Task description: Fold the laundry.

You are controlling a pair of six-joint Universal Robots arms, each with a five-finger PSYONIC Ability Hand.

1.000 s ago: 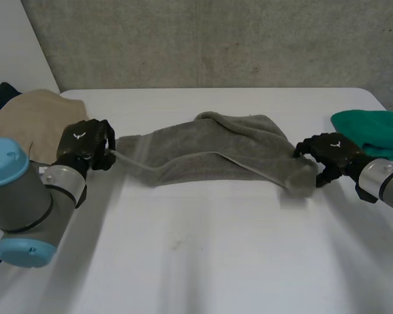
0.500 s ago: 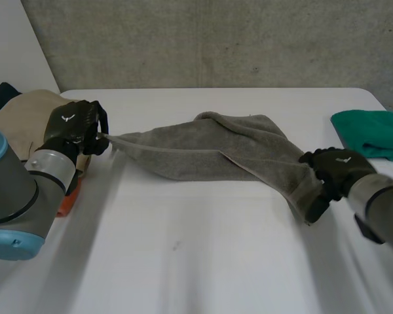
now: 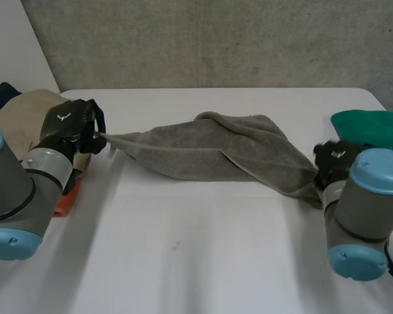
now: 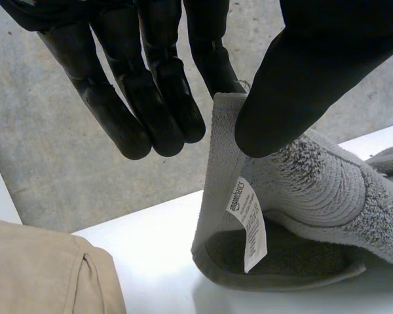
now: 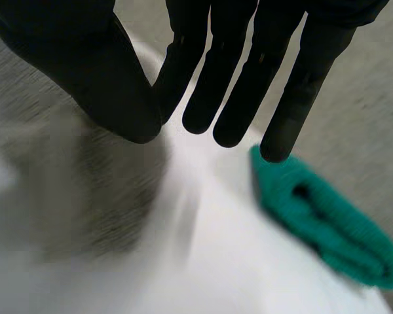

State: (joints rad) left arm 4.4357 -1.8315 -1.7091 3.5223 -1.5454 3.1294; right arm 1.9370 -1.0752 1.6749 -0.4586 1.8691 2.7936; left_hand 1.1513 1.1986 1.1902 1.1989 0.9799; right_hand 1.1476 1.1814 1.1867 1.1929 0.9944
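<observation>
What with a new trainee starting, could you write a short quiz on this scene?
1. True or false: the left hand pinches the towel.
2. Which of these lies beside the right hand? A) green cloth B) mug C) book
3. Fill in: a white ___ hangs from the towel near the left hand.
Key: 1 true; 2 A; 3 label.
</observation>
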